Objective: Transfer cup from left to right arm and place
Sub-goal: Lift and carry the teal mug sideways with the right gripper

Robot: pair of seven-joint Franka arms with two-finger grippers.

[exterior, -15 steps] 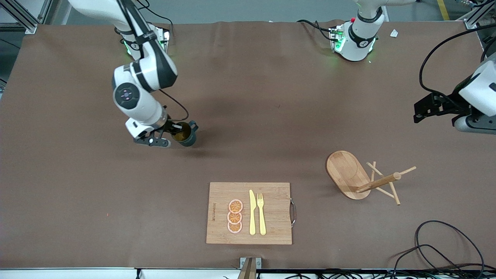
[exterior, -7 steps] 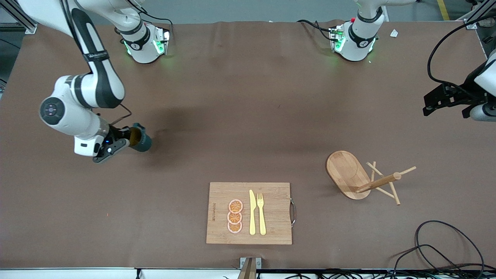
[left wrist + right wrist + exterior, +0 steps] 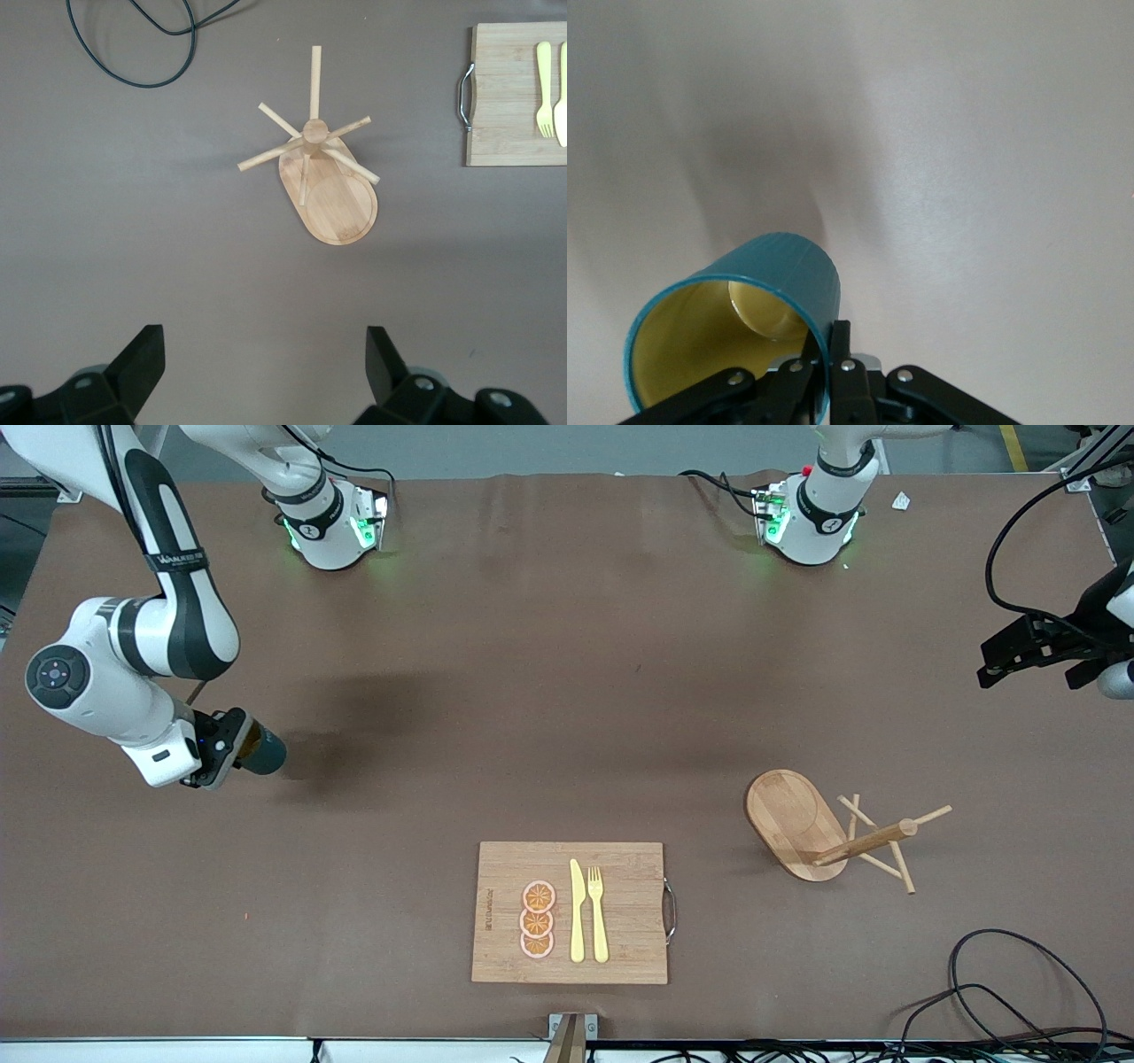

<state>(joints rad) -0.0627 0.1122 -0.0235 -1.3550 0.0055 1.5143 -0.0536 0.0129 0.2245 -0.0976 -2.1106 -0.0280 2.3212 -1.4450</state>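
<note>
The cup (image 3: 266,755) is teal outside and mustard-yellow inside, and it hangs tilted on its side above the bare table toward the right arm's end. My right gripper (image 3: 232,749) is shut on its rim. In the right wrist view one finger is inside the cup (image 3: 757,292) and one outside, so the right gripper (image 3: 827,343) pinches the wall. The cup's handle is hidden. My left gripper (image 3: 999,660) hangs open over the table's edge at the left arm's end. In the left wrist view the left gripper (image 3: 266,350) holds nothing.
A wooden peg rack on an oval base (image 3: 824,833) stands toward the left arm's end, also seen as the rack (image 3: 328,181) from above. A bamboo cutting board (image 3: 629,952) with orange slices, a yellow knife and a fork lies near the front edge. A black cable (image 3: 1019,992) loops at the front corner.
The right arm has swung toward its own end of the table, carrying the cup with it. The left gripper has drawn back a little toward the table's edge and stays open.
</note>
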